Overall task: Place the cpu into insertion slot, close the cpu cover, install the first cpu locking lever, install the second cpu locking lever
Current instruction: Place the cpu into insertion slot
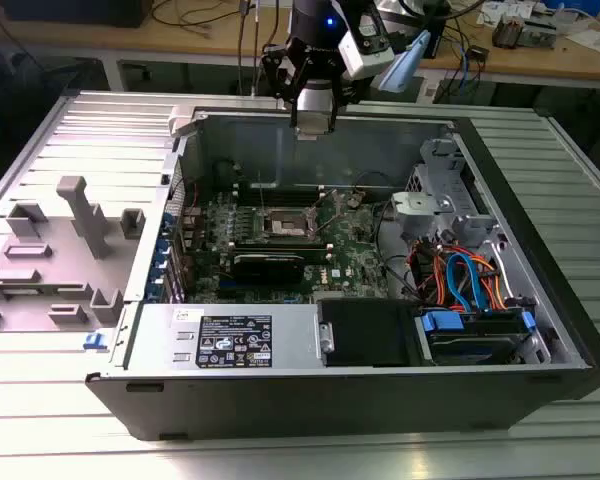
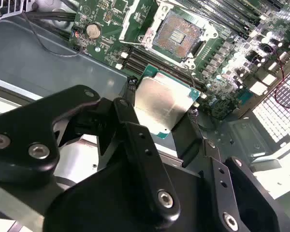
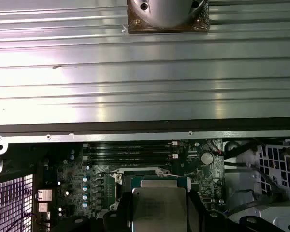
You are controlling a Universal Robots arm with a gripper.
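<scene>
In the exterior view, the insertion slot [image 1: 280, 228] sits empty on the motherboard [image 1: 352, 255]; rightward and higher, the gripper [image 1: 310, 120] hangs clamped on the cpu [image 2: 162, 104]. Placing seems in hand, and it calls for squaring chip over socket

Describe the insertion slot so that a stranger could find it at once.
Look in the open computer case at the green motherboard. The insertion slot is the square socket on it, beside the long black memory slots; only it has a dark centre inside a silver rim.
</scene>
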